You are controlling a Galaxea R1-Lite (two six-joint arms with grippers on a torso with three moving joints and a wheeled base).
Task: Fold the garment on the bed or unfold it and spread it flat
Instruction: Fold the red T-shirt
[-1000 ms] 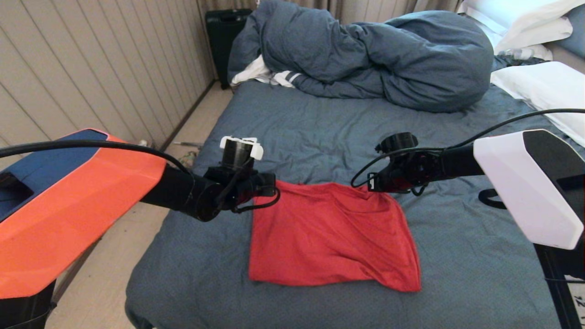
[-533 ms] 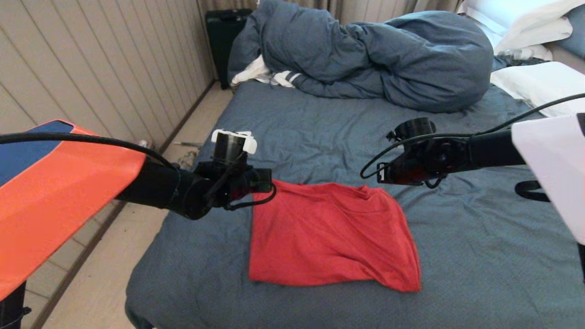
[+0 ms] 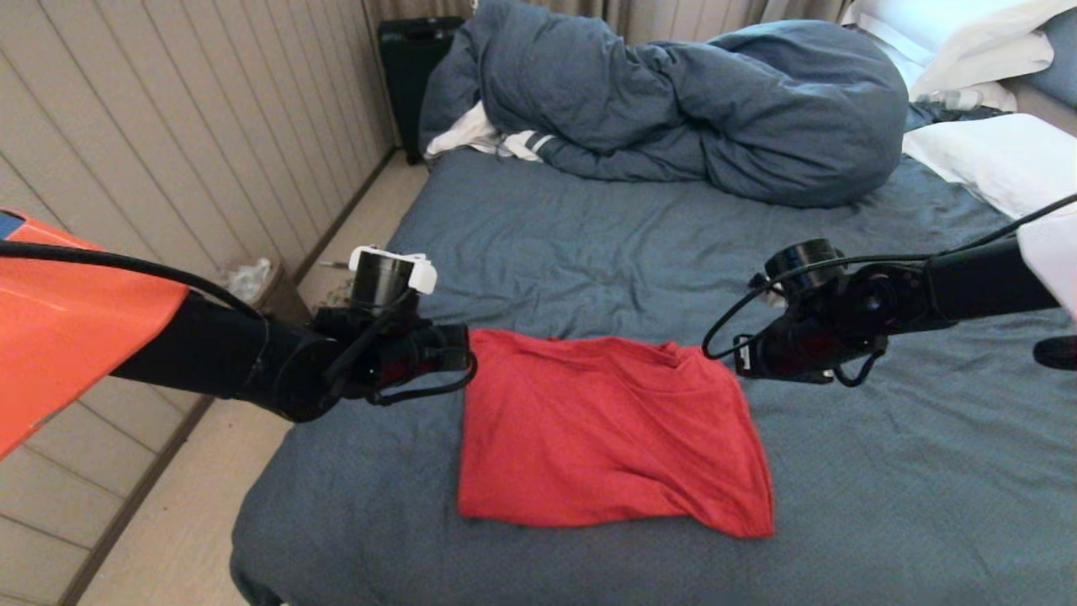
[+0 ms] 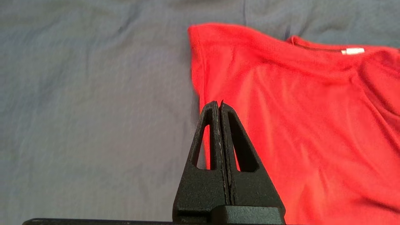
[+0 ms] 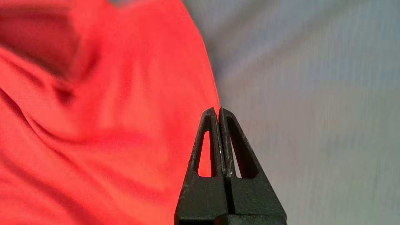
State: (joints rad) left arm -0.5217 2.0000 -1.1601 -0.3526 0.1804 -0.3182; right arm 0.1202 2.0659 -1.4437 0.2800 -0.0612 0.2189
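Beside the bed's left edge, over the dark blue-grey sheet, the left gripper (image 4: 220, 104) hangs with its two black fingers pressed flat together and nothing between them. Just past its tip, toward the middle of the bed (image 3: 589, 252), lies the left edge of the garment (image 3: 610, 433), a red T-shirt folded into a rough rectangle with its lettering hidden. In the left wrist view the fingertips sit over that edge, and the neckline with a small white label (image 4: 352, 51) shows farther out from the gripper. Whether the tips touch the cloth I cannot tell.

Between the two grippers the shirt lies flat on the sheet, lightly wrinkled, its near right corner sagging into a soft point.

At the shirt's far right corner the right gripper (image 5: 217, 110) is likewise closed tight and empty, its tip over the border where red cloth meets sheet; the cloth spreads to one side of the fingers and bare sheet to the other.

Well beyond both grippers, a bunched blue-grey duvet (image 3: 673, 93) is heaped across the bed, with white pillows (image 3: 993, 160) to its right.
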